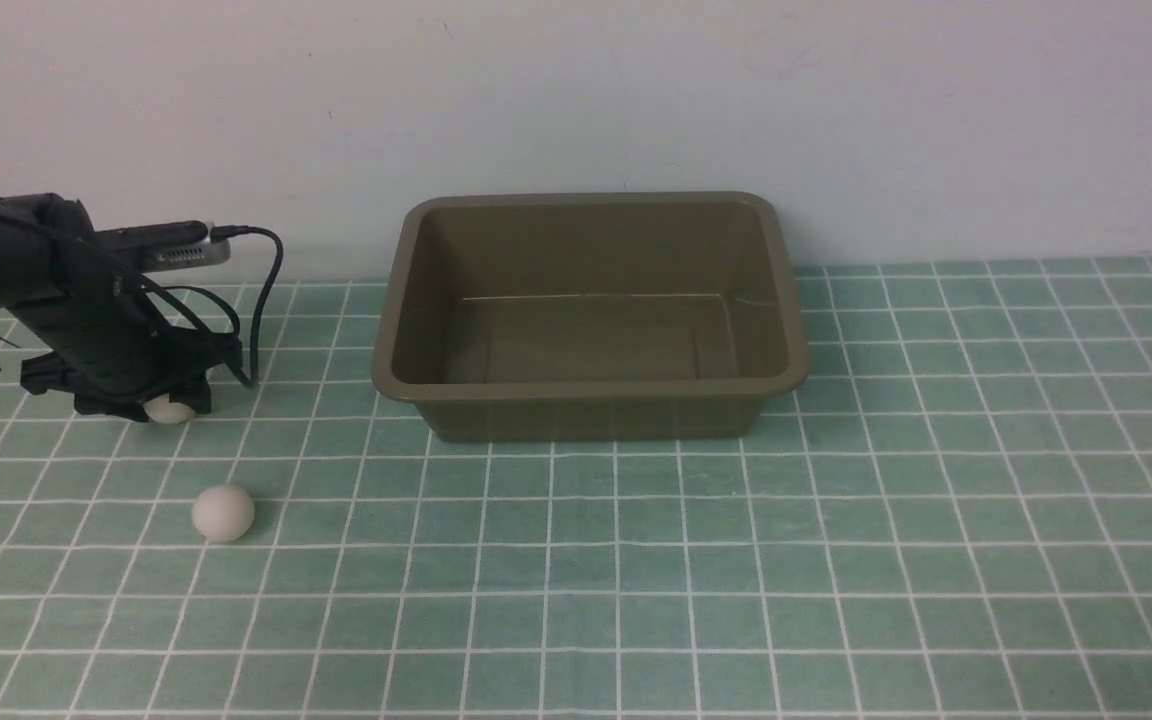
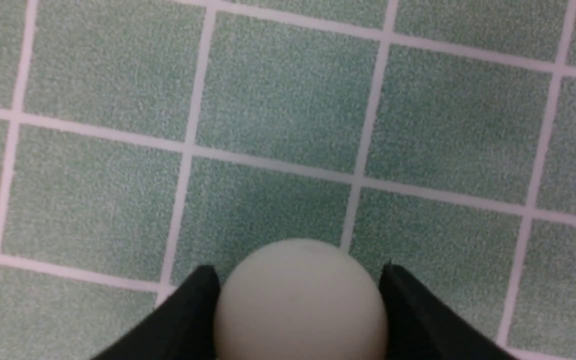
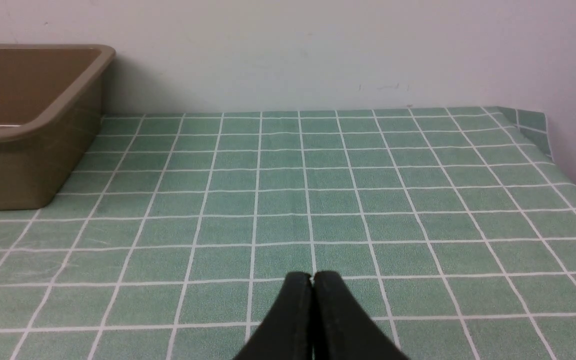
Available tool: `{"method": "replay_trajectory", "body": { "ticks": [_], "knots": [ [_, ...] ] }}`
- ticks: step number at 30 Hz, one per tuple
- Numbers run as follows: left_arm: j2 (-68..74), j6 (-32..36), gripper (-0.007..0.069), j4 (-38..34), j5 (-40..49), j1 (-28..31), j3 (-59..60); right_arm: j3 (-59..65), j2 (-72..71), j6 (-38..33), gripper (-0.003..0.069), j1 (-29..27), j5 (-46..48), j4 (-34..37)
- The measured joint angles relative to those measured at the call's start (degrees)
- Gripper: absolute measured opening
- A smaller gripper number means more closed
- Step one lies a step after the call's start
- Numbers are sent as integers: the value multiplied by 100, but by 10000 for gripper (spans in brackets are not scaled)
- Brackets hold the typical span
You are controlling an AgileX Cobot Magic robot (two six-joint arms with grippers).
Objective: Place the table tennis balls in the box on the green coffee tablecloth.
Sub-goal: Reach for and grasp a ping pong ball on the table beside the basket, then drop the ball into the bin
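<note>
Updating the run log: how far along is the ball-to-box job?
Done: nothing; the box is empty. In hand: the left gripper appears closed on the far ball, down at the green tablecloth. Left: drop it in, then fetch the near ball lying free on the cloth. The right gripper is shut, holding nothing.

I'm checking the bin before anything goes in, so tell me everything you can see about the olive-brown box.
The box is a rectangular olive-brown bin, plastic by its look, with rounded corners, a rolled rim and sloping walls. It sits upright and open on the green checked tablecloth, its far side close to the wall. It is empty inside, with faint straight lines around its flat floor. Nothing touches it but the cloth beneath.
</note>
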Motion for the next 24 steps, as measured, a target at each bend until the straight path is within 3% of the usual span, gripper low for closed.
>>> {"method": "replay_trajectory", "body": {
  "ticks": [1, 7, 15, 19, 24],
  "knots": [
    [0, -24, 349, 0, -24, 0, -11, 0, 0, 0, -16, 0, 0, 0],
    [-111, -233, 352, -5, 44, 0, -11, 0, 0, 0, -16, 0, 0, 0],
    [-1211, -96, 352, -390, 1132, -57, -11, 0, 0, 0, -16, 0, 0, 0],
    [-1709, 653, 352, -1182, 1556, -327, -11, 0, 0, 0, -16, 0, 0, 0],
    [-1821, 2622, 352, -2958, 1261, -1089, -11, 0, 0, 0, -16, 0, 0, 0]
  ]
}}
